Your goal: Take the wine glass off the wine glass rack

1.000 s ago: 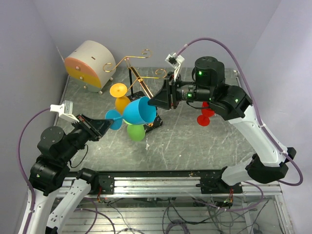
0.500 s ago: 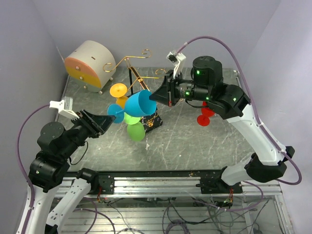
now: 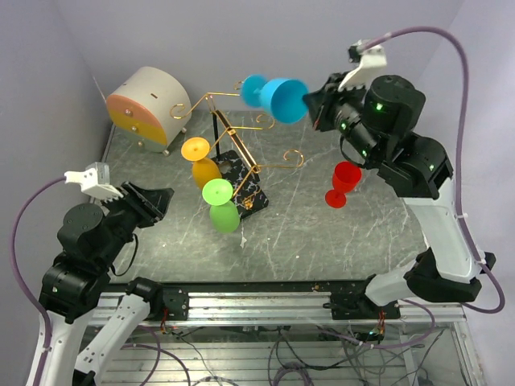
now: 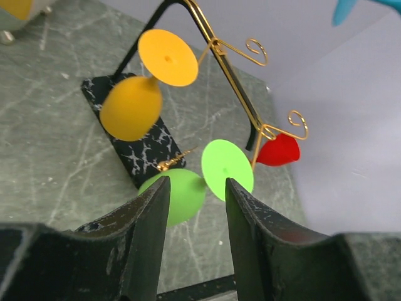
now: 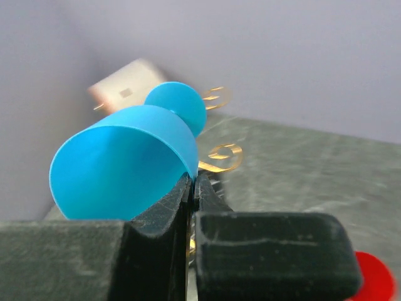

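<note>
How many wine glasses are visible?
4: blue glass in the right hand; orange glass and green glass hanging on the rack; red glass standing on the table. None seems hidden.

Left wrist view's top edge crops the blue wine glass [image 4: 348, 7].

No lettering, label, brand, number or sign can be read on anything in view.

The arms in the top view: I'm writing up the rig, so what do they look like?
Left arm and right arm: black joints, white links, purple cables, white wrist cameras. Green lights on the right. Left gripper and right gripper: flat black fingers.
</note>
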### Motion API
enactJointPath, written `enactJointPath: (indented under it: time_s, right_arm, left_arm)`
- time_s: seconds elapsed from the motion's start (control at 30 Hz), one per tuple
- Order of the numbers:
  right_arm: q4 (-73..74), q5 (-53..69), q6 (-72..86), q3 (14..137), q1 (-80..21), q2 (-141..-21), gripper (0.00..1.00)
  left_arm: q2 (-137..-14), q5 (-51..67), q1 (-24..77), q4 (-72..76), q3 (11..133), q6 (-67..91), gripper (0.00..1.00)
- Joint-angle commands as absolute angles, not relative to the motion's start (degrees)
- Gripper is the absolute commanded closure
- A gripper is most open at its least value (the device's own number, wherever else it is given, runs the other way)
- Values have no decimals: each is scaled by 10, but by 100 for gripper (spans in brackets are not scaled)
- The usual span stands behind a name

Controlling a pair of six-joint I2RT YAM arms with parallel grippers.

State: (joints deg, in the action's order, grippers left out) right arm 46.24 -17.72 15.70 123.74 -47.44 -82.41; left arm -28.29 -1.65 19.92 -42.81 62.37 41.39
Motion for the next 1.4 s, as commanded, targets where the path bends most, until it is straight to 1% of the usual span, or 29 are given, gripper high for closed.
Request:
enactJointPath:
  time_s: [0.0, 0.1, 0.2, 0.27, 0.33, 0.43, 0.5, 0.57, 0.8, 1.0, 1.23, 1.37]
  right_arm:
    - [403, -418, 101, 1230, -425, -840, 100]
    - [406, -386, 111, 1238, -334, -878, 100]
    - [462, -281, 157, 1268, -204, -935, 100]
    - [488, -216, 191, 1263, -125, -964, 100]
    - [500, -164, 219, 1233, -53, -976, 100]
    - [488, -87, 252, 1155, 32, -967, 100]
    - [475, -48, 277, 1089, 83, -955, 100]
    - [479, -32, 294, 1055, 125, -954, 100]
    - [517, -73, 311, 975, 142, -942, 100]
    - [485, -68, 311, 872, 142, -887, 100]
    - [487, -55, 307, 816, 142, -851, 100]
    - [483, -67, 306, 787, 142, -829, 100]
  left_arm:
    - [-258, -90, 198, -422, 604, 353, 50]
    - [-253, -115, 198, -418, 584, 329, 51]
    - [-256, -130, 198, -414, 566, 310, 51]
    - [-258, -141, 198, -412, 556, 305, 52]
    - [-261, -149, 198, -408, 541, 299, 52]
    - [-264, -164, 198, -399, 519, 294, 52]
    - [-265, -166, 198, -396, 506, 294, 52]
    - [-265, -164, 198, -393, 494, 294, 53]
    - [-255, -163, 198, -388, 471, 292, 53]
    - [-254, -163, 198, -388, 469, 290, 53]
    - [-260, -161, 198, -390, 471, 289, 53]
    - [-258, -160, 198, -389, 469, 290, 53]
